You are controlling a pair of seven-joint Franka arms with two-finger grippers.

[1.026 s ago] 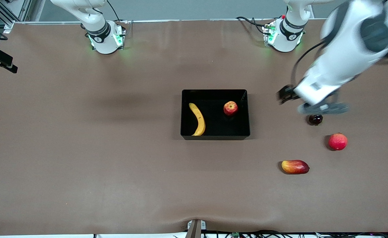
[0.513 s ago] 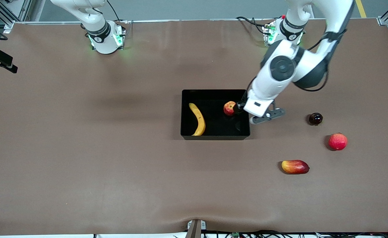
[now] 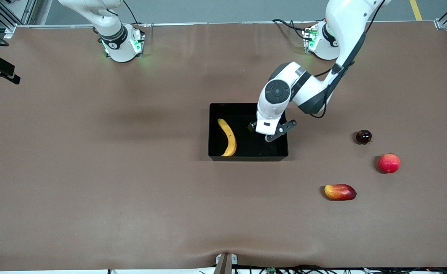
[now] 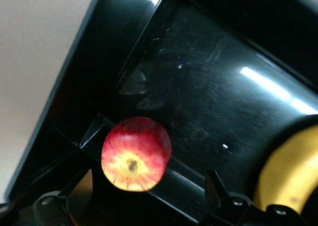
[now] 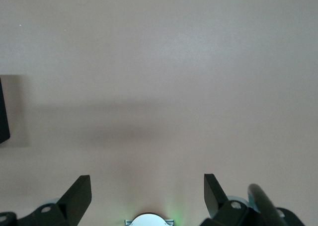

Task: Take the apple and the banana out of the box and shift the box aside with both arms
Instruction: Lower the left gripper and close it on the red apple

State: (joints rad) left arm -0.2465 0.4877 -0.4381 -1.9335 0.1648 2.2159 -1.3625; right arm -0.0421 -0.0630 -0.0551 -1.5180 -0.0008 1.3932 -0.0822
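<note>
Red-yellow apple [image 4: 136,154], black box [image 3: 247,156]

A robotics lab; two bench-mounted arms [image 3: 303,87], brown-covered table [image 3: 94,171], aluminium framing [image 3: 2,13].

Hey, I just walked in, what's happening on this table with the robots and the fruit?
The left arm's tool hangs open over the glossy black plastic box, right above the small red and yellow apple, which lies in the box ungrasped. The long yellow banana lies in the box too. The right arm's tool waits, open, over bare table. A dark round fruit, a pinkish-red round fruit and a red-yellow mango-like fruit lie toward the left arm's end.
</note>
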